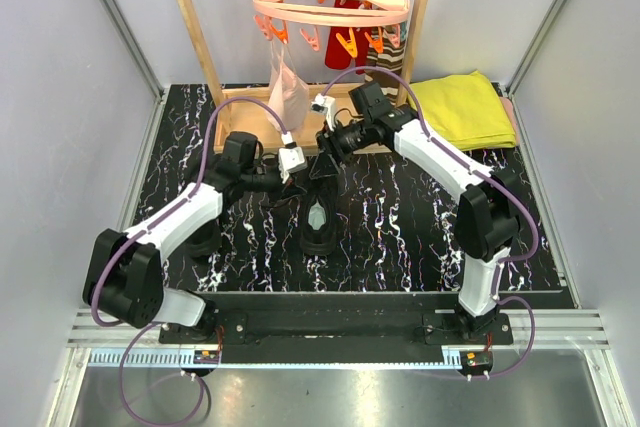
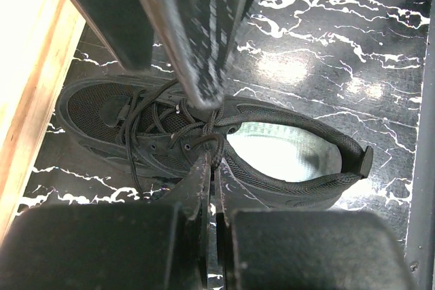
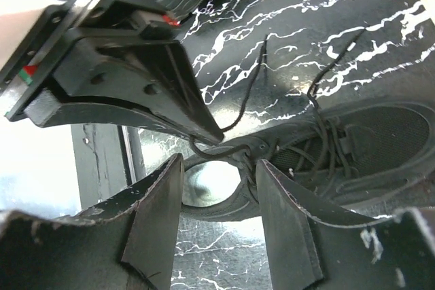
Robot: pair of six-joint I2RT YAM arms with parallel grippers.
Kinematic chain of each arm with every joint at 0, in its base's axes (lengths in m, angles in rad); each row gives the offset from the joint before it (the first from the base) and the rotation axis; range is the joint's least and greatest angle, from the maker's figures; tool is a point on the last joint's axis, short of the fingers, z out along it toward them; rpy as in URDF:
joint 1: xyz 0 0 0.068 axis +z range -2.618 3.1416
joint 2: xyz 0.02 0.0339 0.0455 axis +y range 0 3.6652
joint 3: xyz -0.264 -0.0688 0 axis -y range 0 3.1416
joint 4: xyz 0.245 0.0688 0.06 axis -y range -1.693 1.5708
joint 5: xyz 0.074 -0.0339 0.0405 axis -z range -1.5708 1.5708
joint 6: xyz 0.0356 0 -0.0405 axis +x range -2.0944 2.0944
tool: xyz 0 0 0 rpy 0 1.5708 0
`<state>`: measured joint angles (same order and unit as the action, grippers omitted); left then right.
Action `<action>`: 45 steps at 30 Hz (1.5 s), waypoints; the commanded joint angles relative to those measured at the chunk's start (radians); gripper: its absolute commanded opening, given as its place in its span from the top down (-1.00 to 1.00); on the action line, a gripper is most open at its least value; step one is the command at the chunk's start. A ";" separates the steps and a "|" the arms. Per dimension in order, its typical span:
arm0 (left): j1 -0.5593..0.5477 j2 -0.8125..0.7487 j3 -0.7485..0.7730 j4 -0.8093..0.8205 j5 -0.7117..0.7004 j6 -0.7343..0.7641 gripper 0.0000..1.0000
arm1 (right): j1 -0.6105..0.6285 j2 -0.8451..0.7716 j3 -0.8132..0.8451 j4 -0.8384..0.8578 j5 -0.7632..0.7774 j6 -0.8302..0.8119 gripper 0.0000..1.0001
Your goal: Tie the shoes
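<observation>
The black shoe point(image 1: 320, 227) sits in the middle of the dark table point(image 1: 430, 217), between the 2 arms, with its toe pointing away from them. I can see 2 shoes. The middle shoe's lace point(image 2: 136, 123) is loose and not tied. The left claw point(image 2: 208, 168) is squeezed shut on a bit of lace near the top holes. The right claw point(image 3: 219, 164) hangs just over it, half open and holding nothing. The 2 claws are very close and could bump. The thin lace could slip out. A hard pull could drag the shoe, because nothing holds it down.
</observation>
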<state>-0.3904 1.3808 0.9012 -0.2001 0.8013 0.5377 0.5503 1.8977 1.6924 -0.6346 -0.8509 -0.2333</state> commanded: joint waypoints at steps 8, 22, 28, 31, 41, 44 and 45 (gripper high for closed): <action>-0.002 0.034 0.054 0.028 0.022 0.010 1.00 | 0.033 -0.015 -0.054 -0.024 -0.036 -0.194 -0.21; -0.002 0.061 0.077 0.028 0.038 0.007 1.00 | 0.060 0.027 -0.030 -0.010 -0.036 -0.250 -0.04; -0.002 0.066 0.081 0.027 0.035 0.010 1.00 | 0.071 0.034 -0.027 0.003 -0.037 -0.244 0.19; -0.002 0.069 0.082 0.027 0.036 0.011 1.00 | 0.074 0.032 -0.027 0.010 -0.034 -0.236 0.23; -0.002 0.072 0.082 0.021 0.039 0.018 1.00 | 0.073 0.024 -0.022 0.027 -0.028 -0.230 0.79; -0.002 0.072 0.082 0.018 0.039 0.018 1.00 | 0.073 0.020 -0.025 0.033 -0.022 -0.228 1.00; -0.002 0.072 0.082 0.019 0.038 0.018 1.00 | 0.073 0.015 -0.025 0.035 -0.019 -0.228 1.00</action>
<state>-0.3904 1.4448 0.9367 -0.2016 0.8082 0.5419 0.6125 1.9335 1.6310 -0.6392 -0.8577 -0.4595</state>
